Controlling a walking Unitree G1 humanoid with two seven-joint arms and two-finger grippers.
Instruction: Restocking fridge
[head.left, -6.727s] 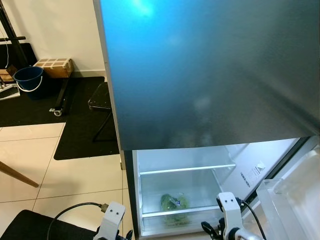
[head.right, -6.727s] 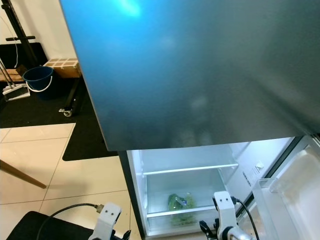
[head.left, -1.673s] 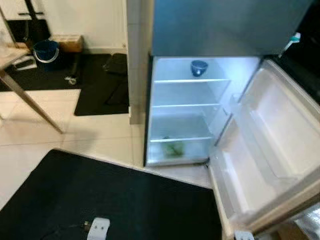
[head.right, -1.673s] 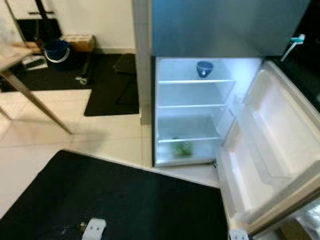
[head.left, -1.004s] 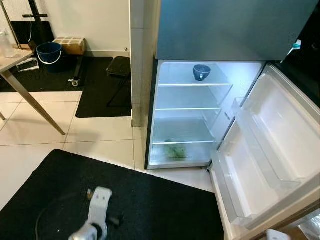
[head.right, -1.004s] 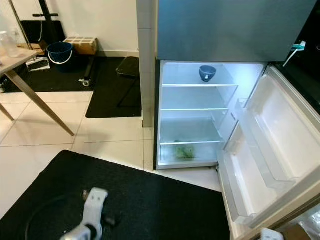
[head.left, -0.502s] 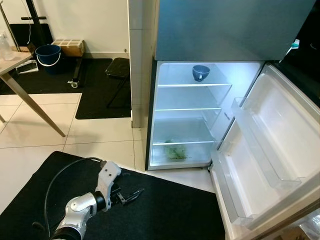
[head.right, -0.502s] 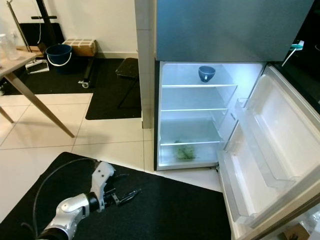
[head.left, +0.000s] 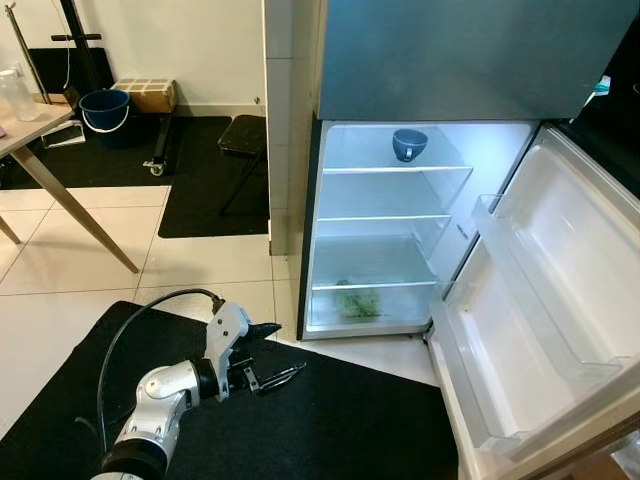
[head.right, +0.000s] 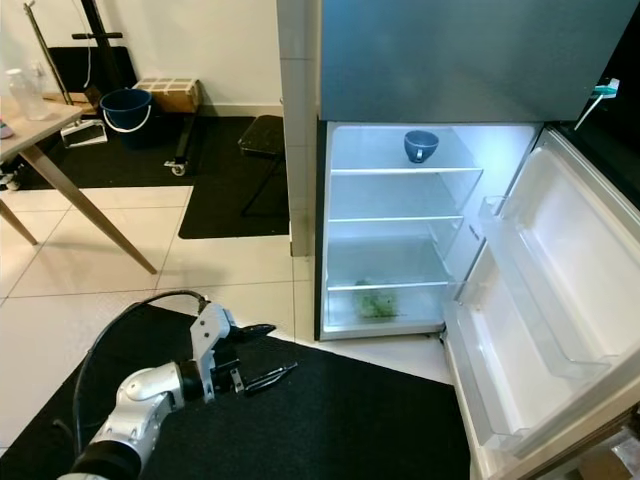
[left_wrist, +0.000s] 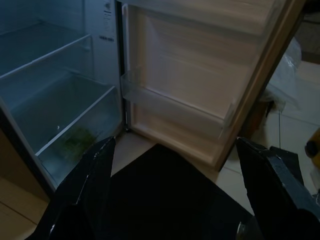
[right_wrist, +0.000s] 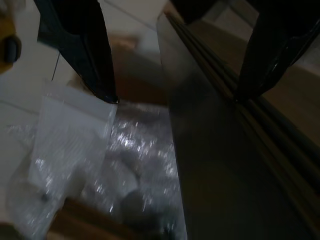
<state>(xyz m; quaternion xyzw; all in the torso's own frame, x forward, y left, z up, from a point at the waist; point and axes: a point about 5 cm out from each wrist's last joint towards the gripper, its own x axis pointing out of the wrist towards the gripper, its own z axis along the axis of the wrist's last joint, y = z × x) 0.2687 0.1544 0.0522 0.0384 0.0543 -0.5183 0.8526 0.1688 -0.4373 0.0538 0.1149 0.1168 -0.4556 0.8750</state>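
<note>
The fridge stands with its lower door swung wide to the right, and the inside is lit. A blue cup sits on the top shelf. A bag of green vegetables lies at the bottom, also seen as green vegetables. My left gripper is raised over the black mat, left of the fridge's foot, open and empty; in its wrist view the left gripper faces the door's shelves. My right gripper is open, hanging over a clear plastic bag.
A wooden table with a clear bottle stands at the left. Behind it are a blue bucket, a cardboard box and a black stool. White floor tiles lie between mat and fridge.
My view has pulled back from close under the freezer door to take in the whole open fridge. My left arm has risen into view, gripper open.
</note>
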